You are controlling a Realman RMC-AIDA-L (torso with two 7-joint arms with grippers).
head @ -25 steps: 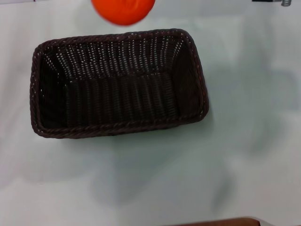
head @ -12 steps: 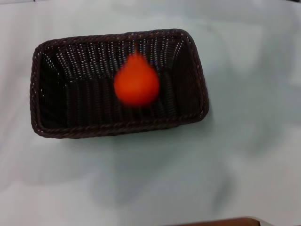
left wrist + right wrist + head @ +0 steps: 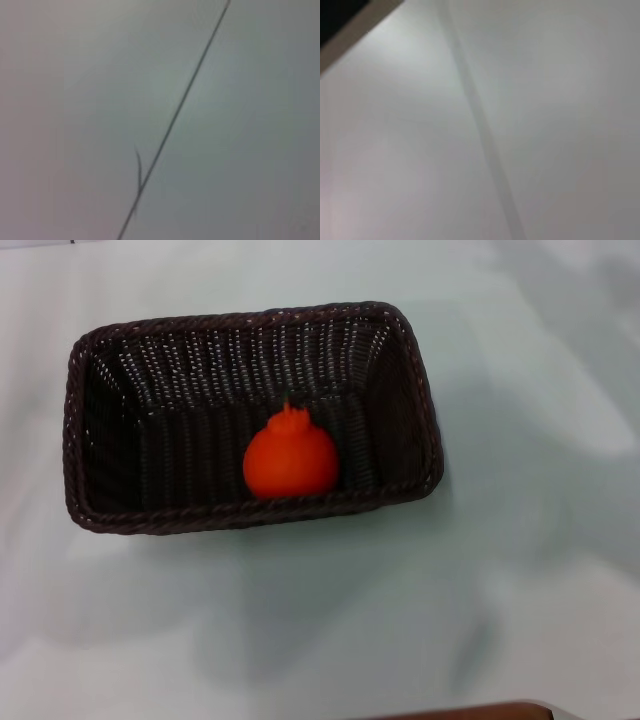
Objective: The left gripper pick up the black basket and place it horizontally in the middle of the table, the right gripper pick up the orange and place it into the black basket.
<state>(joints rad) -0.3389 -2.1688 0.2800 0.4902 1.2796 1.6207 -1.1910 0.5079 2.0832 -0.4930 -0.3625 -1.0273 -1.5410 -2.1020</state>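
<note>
We find the orange (image 3: 291, 459) lying inside the black basket (image 3: 110, 420), on the basket's floor and close against the long wall nearest the robot. Its knobby stem end with a tiny green stalk points away from the robot, toward the far wall. The fruit sits a little toward the robot's right of the basket's middle, with open woven floor to its left. Nothing touches it from above.

The basket lies horizontally on the table (image 3: 530, 570), its long sides running left to right in the head view, its open top facing up. Its braided rim is whole all the way round and its sloping sides show pale highlights along the weave. It stands slightly to the robot's left of the view's centre and in the far half of the tabletop. Soft grey shadows fall across the white surface near the basket and toward the robot's side.

At the near edge of the head view we see a thin strip of brown, the edge of something we cannot identify.

Neither gripper appears in the head view. The left wrist view shows only a pale surface crossed by a thin dark line, and the right wrist view shows a pale surface with a dark corner at one edge. So we cannot tell how far either gripper is open or whether it holds anything.
</note>
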